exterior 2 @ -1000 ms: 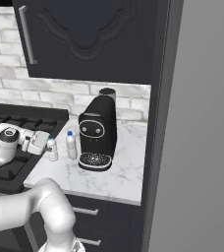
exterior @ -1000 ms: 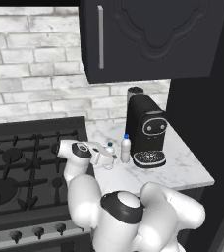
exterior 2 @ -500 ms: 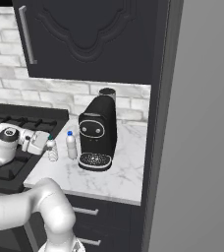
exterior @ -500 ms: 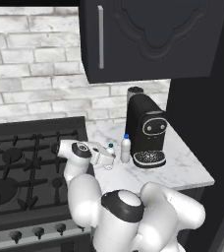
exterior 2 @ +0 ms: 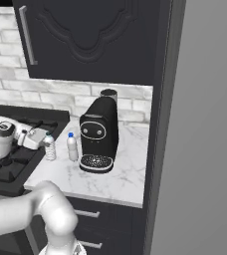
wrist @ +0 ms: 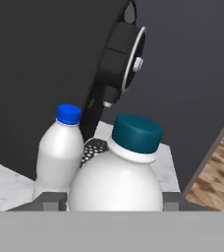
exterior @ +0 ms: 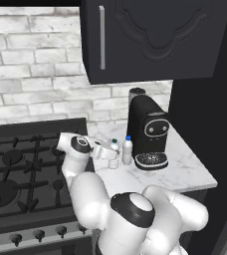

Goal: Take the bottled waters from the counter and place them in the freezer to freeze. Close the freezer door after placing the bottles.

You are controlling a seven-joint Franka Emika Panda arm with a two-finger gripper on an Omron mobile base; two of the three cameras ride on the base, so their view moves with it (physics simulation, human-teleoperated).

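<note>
We are lifting the teal-capped bottle [wrist: 124,177] off the worktop [exterior: 185,169] with our end effector, beside the blue-capped bottle [exterior: 127,150] and coffee machine [exterior: 147,133].

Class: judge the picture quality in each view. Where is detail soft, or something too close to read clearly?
Both base views: soft, the ribbed bottle small beside the gripper. Hand view: teal-capped bottle looms close, distorted; blue-capped bottle sharper behind.

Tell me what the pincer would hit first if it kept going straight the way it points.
Probably the teal-capped bottle, sitting right between the pincer fingertips; the blue-capped bottle and coffee machine stand further back.
</note>
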